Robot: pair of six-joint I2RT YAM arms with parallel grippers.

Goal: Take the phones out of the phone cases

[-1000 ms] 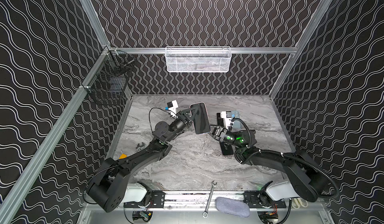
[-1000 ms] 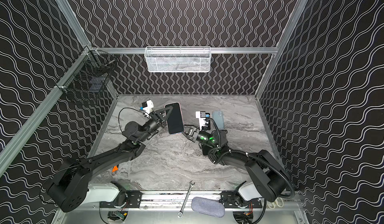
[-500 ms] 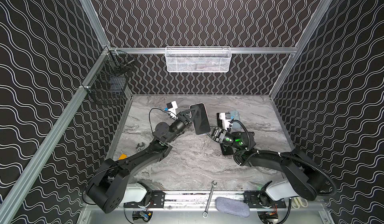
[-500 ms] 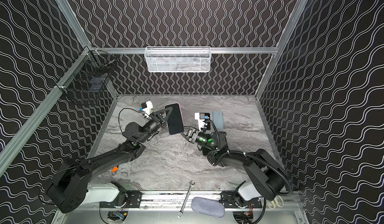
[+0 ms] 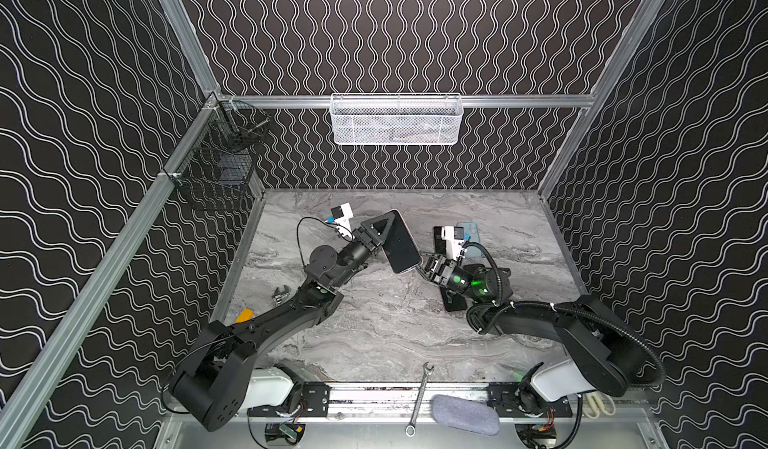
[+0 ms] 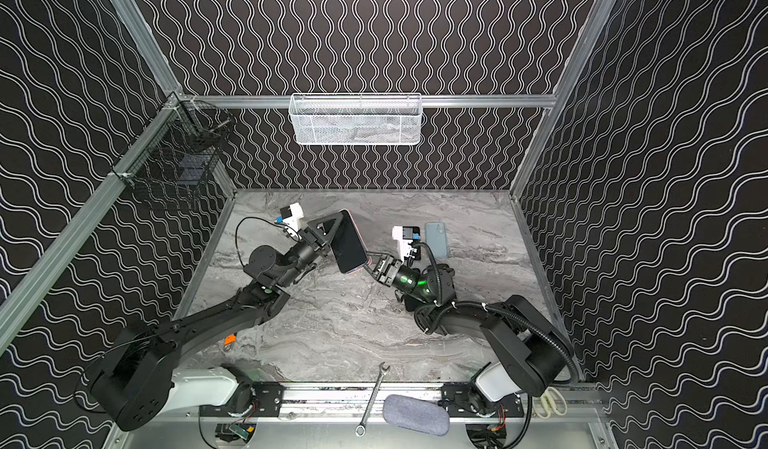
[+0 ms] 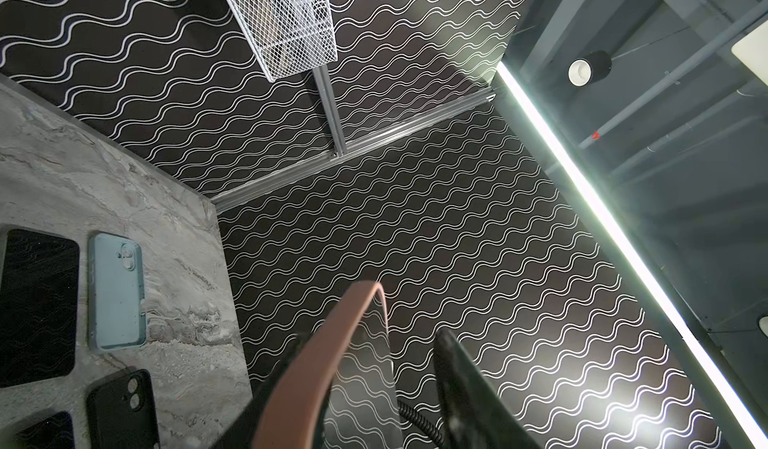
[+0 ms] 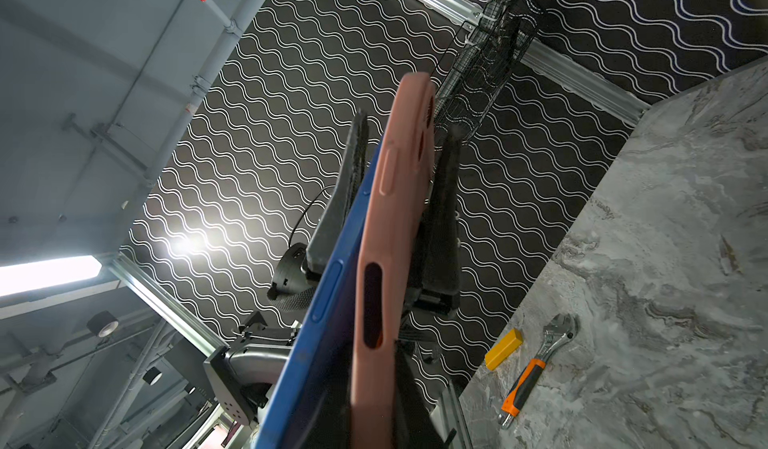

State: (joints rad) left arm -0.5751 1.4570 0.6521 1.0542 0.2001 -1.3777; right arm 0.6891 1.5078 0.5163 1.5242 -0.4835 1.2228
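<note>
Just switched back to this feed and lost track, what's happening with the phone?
The phone, still in its pink case, is up in the air. The left gripper stands open on either side of it, while the right gripper pinches its lower corner. The case gapes along one edge but isn't off.

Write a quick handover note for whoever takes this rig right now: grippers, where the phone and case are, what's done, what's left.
Left gripper: open, jaws loosely either side of the raised blue-edged black-screened phone in its pink silicone case.
Right gripper: shut on the lower corner, apparently on the case.
Done: one long edge of the phone stands partly out of the case.
Left: separate them fully.
</note>
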